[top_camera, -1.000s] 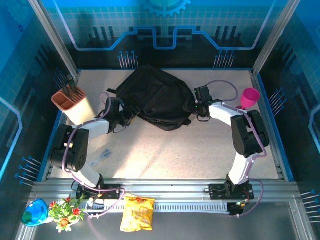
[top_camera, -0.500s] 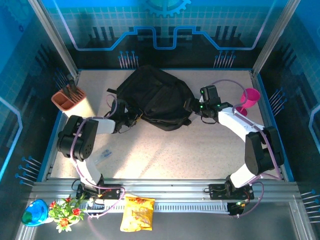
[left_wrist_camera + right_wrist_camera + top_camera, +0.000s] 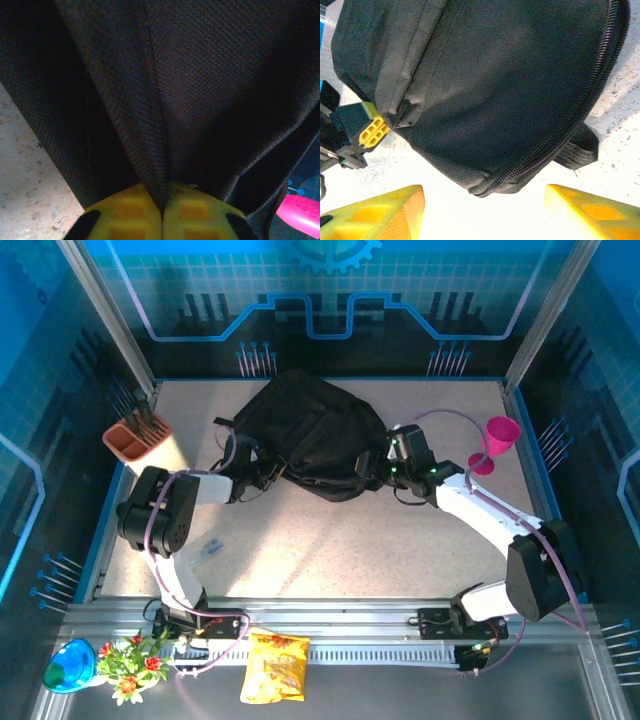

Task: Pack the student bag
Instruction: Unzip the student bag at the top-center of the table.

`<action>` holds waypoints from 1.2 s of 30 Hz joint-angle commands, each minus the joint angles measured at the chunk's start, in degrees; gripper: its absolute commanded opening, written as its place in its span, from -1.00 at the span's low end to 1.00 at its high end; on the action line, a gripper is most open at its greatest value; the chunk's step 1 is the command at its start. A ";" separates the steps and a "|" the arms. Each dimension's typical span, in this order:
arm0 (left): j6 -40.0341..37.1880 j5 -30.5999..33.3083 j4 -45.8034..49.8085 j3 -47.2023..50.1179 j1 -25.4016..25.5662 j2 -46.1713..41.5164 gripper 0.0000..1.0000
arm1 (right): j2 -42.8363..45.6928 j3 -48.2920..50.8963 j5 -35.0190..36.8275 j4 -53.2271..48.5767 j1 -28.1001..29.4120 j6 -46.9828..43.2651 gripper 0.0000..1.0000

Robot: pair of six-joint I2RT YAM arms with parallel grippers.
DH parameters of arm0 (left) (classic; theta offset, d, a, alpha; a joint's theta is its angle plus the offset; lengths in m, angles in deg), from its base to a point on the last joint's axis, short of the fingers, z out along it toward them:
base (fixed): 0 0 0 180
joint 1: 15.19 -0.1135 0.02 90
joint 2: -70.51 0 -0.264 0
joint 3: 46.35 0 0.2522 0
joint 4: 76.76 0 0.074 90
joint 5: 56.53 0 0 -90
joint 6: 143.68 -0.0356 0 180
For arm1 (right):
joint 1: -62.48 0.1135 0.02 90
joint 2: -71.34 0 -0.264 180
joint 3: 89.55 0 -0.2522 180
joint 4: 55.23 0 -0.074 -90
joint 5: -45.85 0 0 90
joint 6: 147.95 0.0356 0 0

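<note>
The student bag is a large black backpack lying flat at the back middle of the table. My left gripper is at its left lower edge. Its yellow fingers are shut on a raised fold of the bag's fabric. My right gripper is at the bag's right lower edge, open. The zippered corner lies just ahead of the gap between its fingers, not touching them. The left gripper pinching the fabric also shows in the right wrist view.
A tan pen holder stands at the left edge. A pink cup stands at the right. A small clear item lies near the left arm. A yellow snack bag, a blue cup and flowers sit by the front rail.
My left gripper has shut on the bag's fabric. My right arm has risen, and its open gripper now faces the bag's lower right corner.
</note>
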 commanded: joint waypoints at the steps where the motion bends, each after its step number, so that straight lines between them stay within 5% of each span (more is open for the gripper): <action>1: -0.97 -2.87 -1.38 0.72 0.46 -6.50 -1.00 | 1.17 1.06 4.05 0.53 6.29 2.30 0.25; 11: -1.31 -4.74 1.09 2.27 3.17 -14.32 -1.00 | -4.48 -0.61 6.29 7.45 15.76 10.19 0.23; 23: -1.20 -6.02 0.74 2.57 5.46 -12.88 -1.00 | -15.11 -7.72 12.24 5.30 17.97 26.45 0.42; 36: -3.11 -7.98 5.25 1.36 5.65 -12.74 -0.98 | -23.78 -16.94 17.46 -0.76 18.32 23.68 0.50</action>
